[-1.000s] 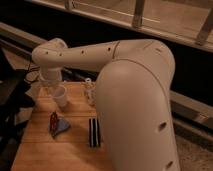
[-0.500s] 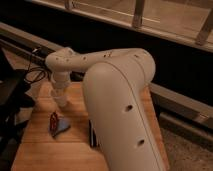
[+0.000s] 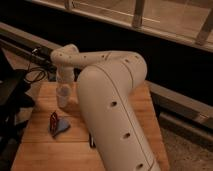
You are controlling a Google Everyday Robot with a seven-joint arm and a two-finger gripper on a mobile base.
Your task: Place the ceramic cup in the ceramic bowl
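The white ceramic cup (image 3: 63, 93) stands on the wooden table (image 3: 42, 145) near its far left part. It shows only partly, pale against the arm's wrist. My gripper (image 3: 63, 89) hangs straight down from the white arm (image 3: 107, 95) and is at the cup, over or around it; I cannot tell whether it touches the cup. The black ceramic bowl is not in view; the big arm covers much of the table.
A small blue and red object (image 3: 57, 124) lies on the table in front of the cup. A sliver of a black bar (image 3: 91, 141) shows beside the arm. Dark gear and cables (image 3: 17, 90) stand left of the table. A railing runs behind.
The arm has swung further left and forward, now covering the slim bottle and most of the black bar. The gripper has come down onto the cup's place.
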